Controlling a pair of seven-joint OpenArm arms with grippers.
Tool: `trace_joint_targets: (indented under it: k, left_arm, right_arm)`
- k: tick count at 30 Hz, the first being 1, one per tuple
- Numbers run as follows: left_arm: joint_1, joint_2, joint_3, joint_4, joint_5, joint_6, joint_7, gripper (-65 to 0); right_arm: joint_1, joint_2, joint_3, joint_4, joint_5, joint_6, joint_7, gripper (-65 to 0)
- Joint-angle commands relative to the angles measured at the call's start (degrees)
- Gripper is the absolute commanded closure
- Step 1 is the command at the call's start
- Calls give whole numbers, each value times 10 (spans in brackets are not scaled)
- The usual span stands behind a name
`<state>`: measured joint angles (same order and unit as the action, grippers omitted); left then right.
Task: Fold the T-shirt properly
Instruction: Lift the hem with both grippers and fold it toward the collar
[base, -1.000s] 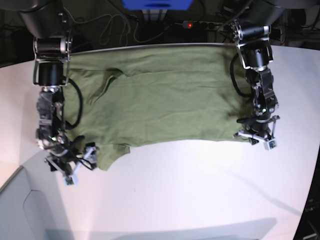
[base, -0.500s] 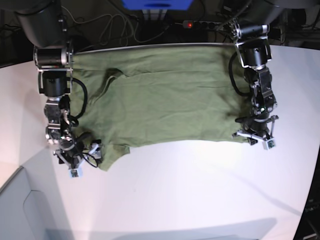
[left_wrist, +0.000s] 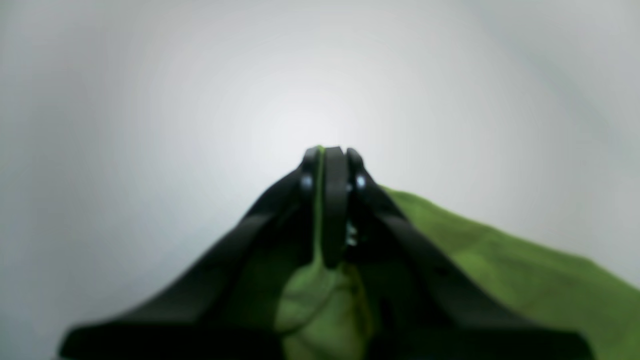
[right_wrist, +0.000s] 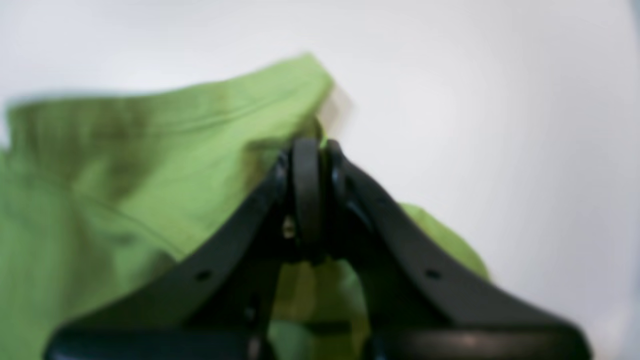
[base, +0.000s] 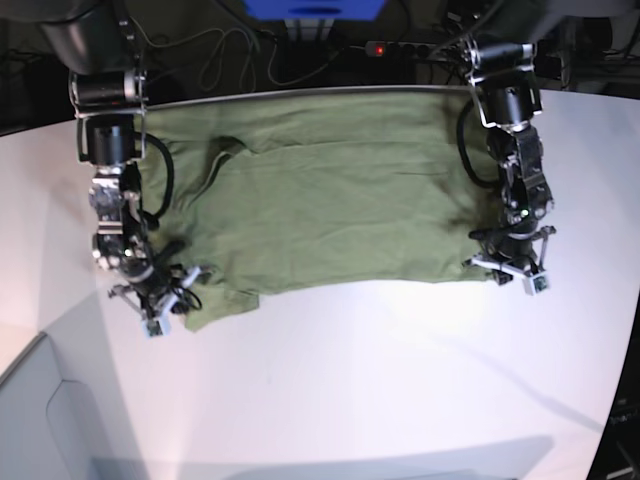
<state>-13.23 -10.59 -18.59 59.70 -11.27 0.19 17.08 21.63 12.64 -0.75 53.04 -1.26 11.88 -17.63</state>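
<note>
Right hand (base: 168, 306) newly clamped on wrinkled, flat-spread olive T-shirt (base: 320, 190).

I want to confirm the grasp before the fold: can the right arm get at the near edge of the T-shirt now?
Probably yes: the right gripper is already shut on the T-shirt at its near corner, and nothing blocks it.

From my remote station I see the T-shirt (base: 320, 190) as soft, matt, wrinkled cloth on a smooth, faintly glossy white table (base: 400, 380), the gripper fingers (left_wrist: 335, 200) black plastic.
</note>
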Motion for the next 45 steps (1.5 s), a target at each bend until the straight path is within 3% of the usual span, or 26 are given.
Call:
trace_joint_targets:
  k: [1, 9, 21, 23, 28, 31, 38, 45]
  left_arm:
    - [2, -3, 0, 20, 4, 3, 19, 0]
    - [40, -3, -1, 109, 3, 3, 19, 0]
    - [74, -2, 0, 174, 3, 3, 19, 0]
    - [74, -2, 0, 174, 3, 3, 19, 0]
    - [74, -2, 0, 175, 3, 3, 19, 0]
    - [75, -2, 0, 175, 3, 3, 19, 0]
    - [75, -2, 0, 175, 3, 3, 19, 0]
    - [75, -2, 0, 175, 3, 3, 19, 0]
  right_arm:
    - [12, 9, 11, 42, 7, -1, 16, -1]
    - [-33, 10, 77, 164, 7, -2, -21, -1]
    - [-70, 7, 79, 223, 7, -1, -32, -8]
    - [-54, 0, 78, 223, 7, -1, -59, -49]
    - [-21, -13, 58, 220, 7, -1, -105, -327]
    - [-5, -13, 43, 208, 7, 0, -105, -422]
    - [55, -28, 34, 81, 10, 0, -100, -441]
    - [79, -29, 32, 15, 9, 0, -49, -441]
